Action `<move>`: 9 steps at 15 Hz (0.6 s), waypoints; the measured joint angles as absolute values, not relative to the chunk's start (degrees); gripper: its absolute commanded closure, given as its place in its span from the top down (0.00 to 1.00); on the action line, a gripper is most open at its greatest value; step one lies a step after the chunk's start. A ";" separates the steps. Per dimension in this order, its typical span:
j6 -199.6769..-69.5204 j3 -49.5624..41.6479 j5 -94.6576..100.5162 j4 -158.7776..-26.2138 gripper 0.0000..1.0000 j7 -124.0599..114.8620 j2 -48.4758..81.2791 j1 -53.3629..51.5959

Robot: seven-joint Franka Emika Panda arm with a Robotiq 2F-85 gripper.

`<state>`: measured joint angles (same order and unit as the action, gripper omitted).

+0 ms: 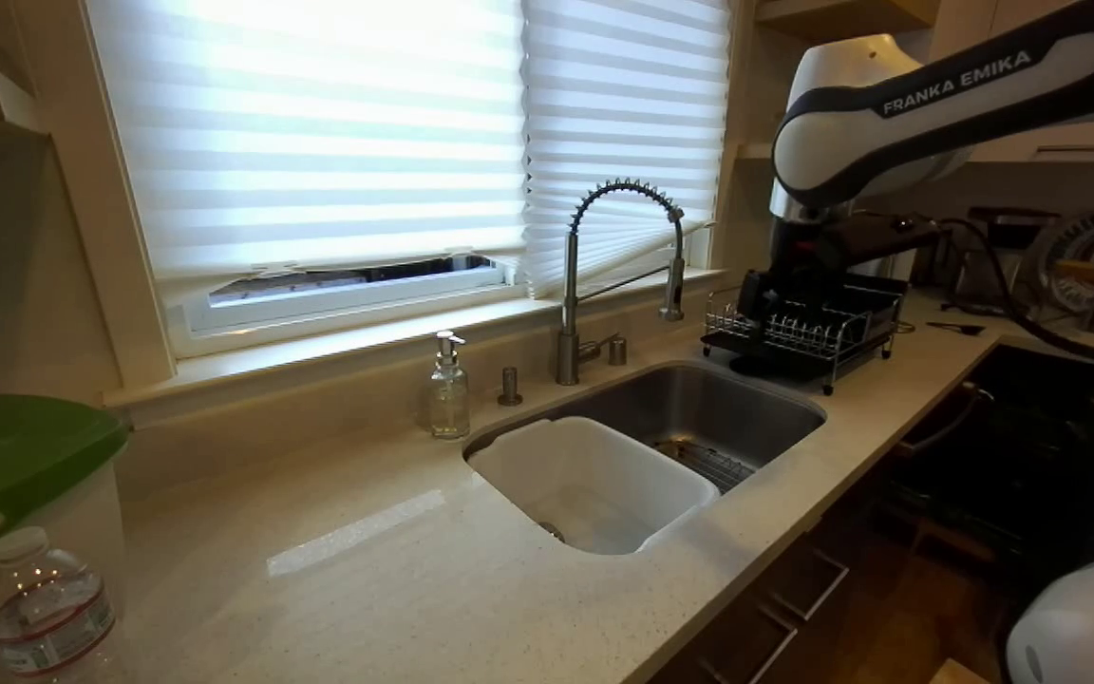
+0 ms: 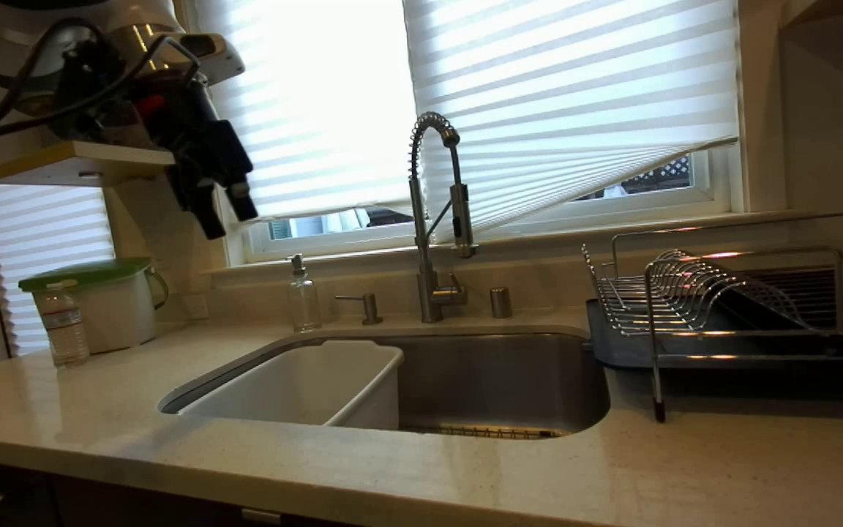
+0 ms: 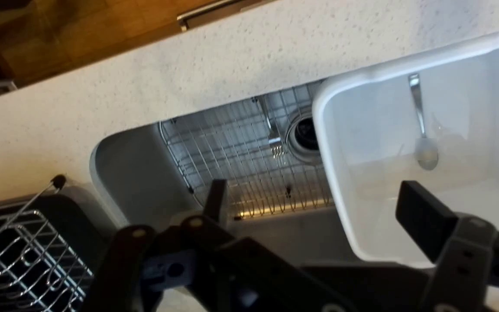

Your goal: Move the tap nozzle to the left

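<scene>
My claw [image 3: 316, 201] is spread wide, gripping nothing. The tap nozzle [image 2: 461, 212] hangs from its spring arch [image 2: 432, 118] at the rear of the sink [image 2: 502, 373], absent from my wrist view. Risk: sweeping blind, I may merely flex the arch.

The blinds [image 1: 319, 142] are lit from behind and pretty much blown out in both exterior views. A bright strip of glare is bounced off the counter [image 1: 395, 589], while the cabinets [image 2: 99, 505] below are mostly swallowed by shadow. The bottle label [image 1: 53, 632] is too mushy to be read. In the wrist view, the gripper [image 3: 321, 208] is reduced to a dark shape and a warm glint is caught along the sink grid [image 3: 232, 151].
</scene>
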<state>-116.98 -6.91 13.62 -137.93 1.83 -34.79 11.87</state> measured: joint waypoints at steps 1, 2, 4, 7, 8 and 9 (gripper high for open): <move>-119.83 -8.98 13.61 -136.98 1.00 5.02 -33.69 11.81; -123.00 -11.42 13.36 -135.72 1.00 9.06 -32.09 11.58; -127.93 -15.91 11.07 -133.05 1.00 16.75 -28.49 10.51; -133.47 -22.95 1.53 -128.19 1.00 30.11 -22.39 6.41; -134.30 -25.35 -2.80 -126.41 1.00 34.55 -20.34 4.50; -134.52 -27.79 -7.53 -124.43 1.00 38.92 -18.22 2.41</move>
<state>-134.52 -27.79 -7.53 -124.43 38.92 -18.22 2.41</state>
